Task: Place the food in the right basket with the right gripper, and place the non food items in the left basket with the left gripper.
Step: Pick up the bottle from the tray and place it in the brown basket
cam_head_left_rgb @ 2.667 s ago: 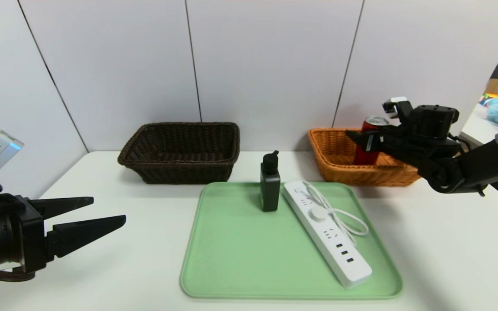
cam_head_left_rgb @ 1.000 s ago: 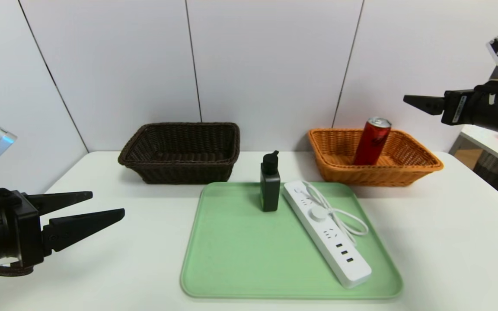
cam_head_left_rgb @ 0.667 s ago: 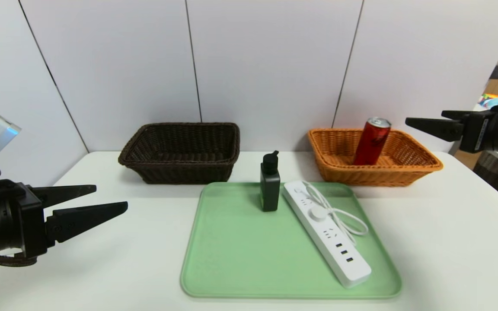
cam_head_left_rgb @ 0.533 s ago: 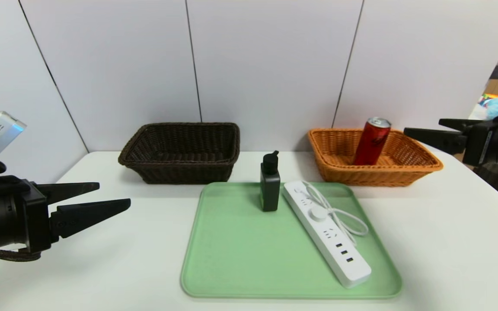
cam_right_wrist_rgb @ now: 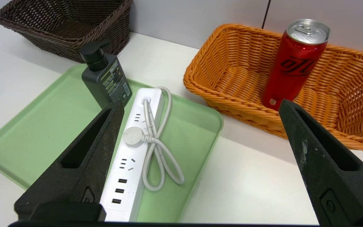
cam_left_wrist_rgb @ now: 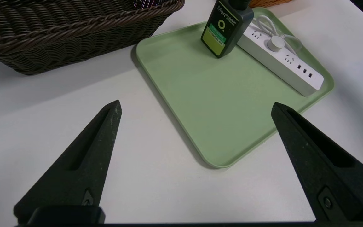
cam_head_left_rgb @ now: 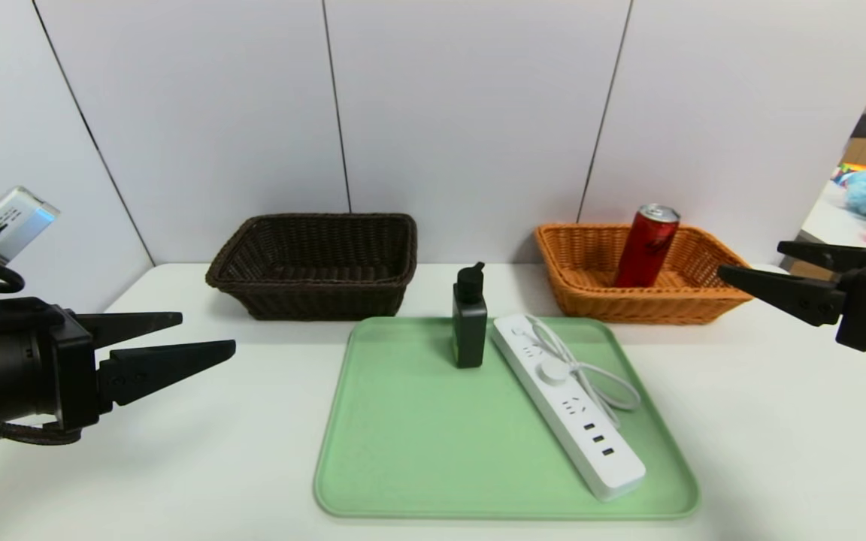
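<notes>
two non-food items left on green tray [cam_head_left_rgb: 403, 451]. head view: left gripper [cam_head_left_rgb: 204, 340] fingers apart, pump bottle [cam_head_left_rgb: 470, 319] ahead; approach level, straddle body. left wrist view: dark basket [cam_left_wrist_rgb: 58, 28] beyond fingers. right wrist view: right gripper [cam_right_wrist_rgb: 200, 113] spread empty, red can [cam_right_wrist_rgb: 295, 63] upright in orange basket [cam_right_wrist_rgb: 225, 94].

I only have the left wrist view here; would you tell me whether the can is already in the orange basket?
Observer: Yes, the red can stands inside the orange basket.
Operator: Thank you. Is the right gripper clear of it?
Observer: It is. The right gripper is open and empty, off to the side of the basket and apart from the can.
Operator: My view cuts off the top of the bottle. Is its pump on?
Observer: Yes, the bottle stands upright on the tray with a black pump head on top.
</notes>
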Robot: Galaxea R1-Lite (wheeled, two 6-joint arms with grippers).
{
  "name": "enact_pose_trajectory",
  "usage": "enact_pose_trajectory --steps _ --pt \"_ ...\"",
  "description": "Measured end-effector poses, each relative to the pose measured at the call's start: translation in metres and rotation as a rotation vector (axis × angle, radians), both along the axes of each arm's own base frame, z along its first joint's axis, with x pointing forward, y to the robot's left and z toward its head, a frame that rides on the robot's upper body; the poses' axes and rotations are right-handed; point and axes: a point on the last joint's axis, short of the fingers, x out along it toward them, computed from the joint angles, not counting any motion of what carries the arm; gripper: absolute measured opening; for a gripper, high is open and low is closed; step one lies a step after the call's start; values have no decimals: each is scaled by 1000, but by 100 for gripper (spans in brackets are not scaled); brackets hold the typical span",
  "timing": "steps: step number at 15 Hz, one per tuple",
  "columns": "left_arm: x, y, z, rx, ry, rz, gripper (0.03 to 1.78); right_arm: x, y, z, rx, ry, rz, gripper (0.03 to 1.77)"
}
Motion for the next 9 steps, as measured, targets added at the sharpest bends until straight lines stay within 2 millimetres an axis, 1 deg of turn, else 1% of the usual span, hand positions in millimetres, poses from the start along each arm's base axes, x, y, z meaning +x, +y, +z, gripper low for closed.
enact_pose_trajectory --steps 4,6,9 --pt "-2 0 2 -4 -9 0 169 -6 0 0 5 6 -3 169" --pt "-3 0 3 -4 -14 -5 169 -10 3 -8 5 32 20 169" --pt "-5 -8 7 -11 -25 -53 169 -14 9 -19 3 64 64 169"
